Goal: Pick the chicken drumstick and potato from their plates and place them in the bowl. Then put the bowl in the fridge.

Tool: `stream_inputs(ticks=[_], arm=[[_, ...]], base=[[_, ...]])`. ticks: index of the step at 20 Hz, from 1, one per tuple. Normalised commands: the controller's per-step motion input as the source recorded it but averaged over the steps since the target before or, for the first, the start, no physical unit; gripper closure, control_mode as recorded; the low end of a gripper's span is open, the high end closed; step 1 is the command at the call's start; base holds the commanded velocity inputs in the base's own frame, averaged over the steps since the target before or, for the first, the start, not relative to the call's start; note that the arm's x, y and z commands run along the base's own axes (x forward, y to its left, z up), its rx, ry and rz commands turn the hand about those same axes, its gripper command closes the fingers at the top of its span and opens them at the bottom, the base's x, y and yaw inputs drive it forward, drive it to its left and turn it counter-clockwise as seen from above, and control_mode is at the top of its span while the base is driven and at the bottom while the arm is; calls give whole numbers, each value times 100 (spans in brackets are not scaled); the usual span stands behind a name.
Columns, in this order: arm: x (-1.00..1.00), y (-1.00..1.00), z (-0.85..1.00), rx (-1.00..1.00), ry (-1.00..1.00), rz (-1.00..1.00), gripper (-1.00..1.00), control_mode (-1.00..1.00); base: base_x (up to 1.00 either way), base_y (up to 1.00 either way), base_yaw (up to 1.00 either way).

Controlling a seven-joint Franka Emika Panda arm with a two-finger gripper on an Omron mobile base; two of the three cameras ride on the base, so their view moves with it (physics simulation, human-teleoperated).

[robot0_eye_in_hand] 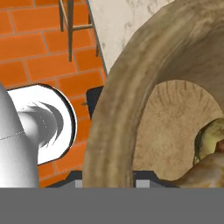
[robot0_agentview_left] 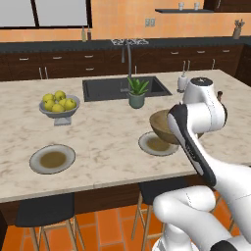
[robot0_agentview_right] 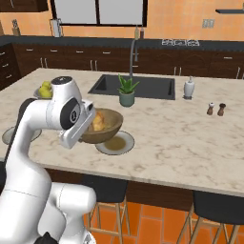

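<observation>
You've got the gripper (robot0_eye_in_hand: pixel 107 181) clamped on the thick rim of the bowl (robot0_eye_in_hand: pixel 127 100), jaws nearly closed around it. In the right base view the bowl (robot0_agentview_right: pixel 106 125) sits just above the near plate (robot0_agentview_right: pixel 116 143), beside the hand. Inside the bowl you can see the chicken drumstick (robot0_eye_in_hand: pixel 205 170) low down and the potato (robot0_eye_in_hand: pixel 210 138) right next to it, touching. The second plate (robot0_agentview_left: pixel 52 159) is bare and lies well left of the bowl, in front of the grey fruit bowl (robot0_agentview_left: pixel 60 105). The plant pot (robot0_agentview_left: pixel 137 93) stands behind the bowl, at the sink (robot0_agentview_left: pixel 103 88) edge.
</observation>
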Motion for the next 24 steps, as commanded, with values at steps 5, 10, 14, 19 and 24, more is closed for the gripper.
stream_inputs(ticks=[5,10,14,19,24], arm=[[-3,-3,22,0,-3,0,100,-100],[0,0,6,0,0,0,100,-100],[0,0,0,0,0,0,100,100],[0,0,0,0,0,0,100,100],[0,0,0,0,0,0,100,100]], base=[[0,0,0],[0,0,0],[-63,-16,-6],[-95,-15,-54],[-30,3,-97]])
